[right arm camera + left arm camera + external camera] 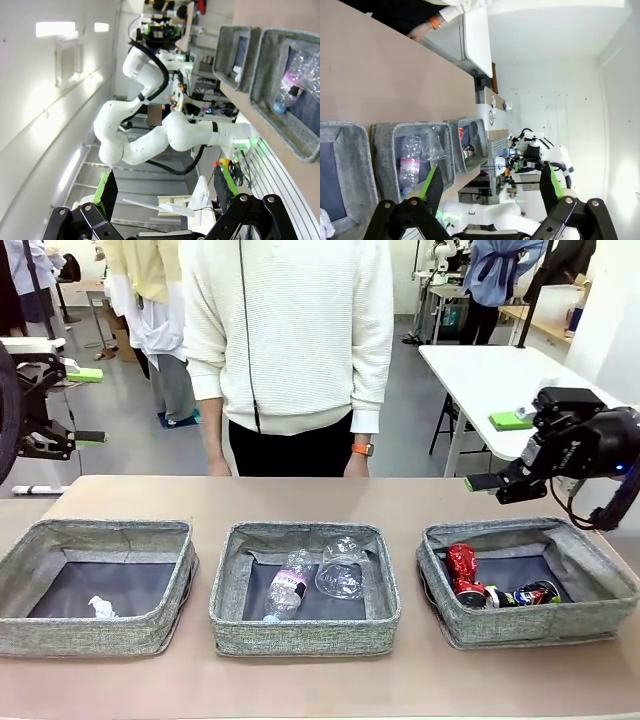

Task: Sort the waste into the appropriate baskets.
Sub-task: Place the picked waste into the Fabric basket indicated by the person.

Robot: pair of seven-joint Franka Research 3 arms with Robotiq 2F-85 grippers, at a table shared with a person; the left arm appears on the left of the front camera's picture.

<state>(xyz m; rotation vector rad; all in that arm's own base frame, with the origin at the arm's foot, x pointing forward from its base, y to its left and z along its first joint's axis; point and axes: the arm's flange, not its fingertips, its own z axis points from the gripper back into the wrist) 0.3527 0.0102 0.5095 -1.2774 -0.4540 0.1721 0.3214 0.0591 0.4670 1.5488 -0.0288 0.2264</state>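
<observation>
Three grey woven baskets (305,635) had dark lining; right of the clear bottle (287,587) lay a red can (463,570).

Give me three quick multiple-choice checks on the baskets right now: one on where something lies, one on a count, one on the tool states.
1. Where is the clear plastic bottle?
A. left basket
B. middle basket
C. right basket

2. How many crushed cans lie in the right basket?
A. none
B. one
C. two

3. How do the two tools stand?
A. both open, holding nothing
B. left shut on paper
C. right shut on a can

Answers:
1 B: the clear plastic bottle lies in the middle basket beside the clear plastic cup.
2 C: a crushed red can and a crushed dark can lie in the right basket.
3 A: the left tool and right tool show spread fingers with nothing between.
</observation>
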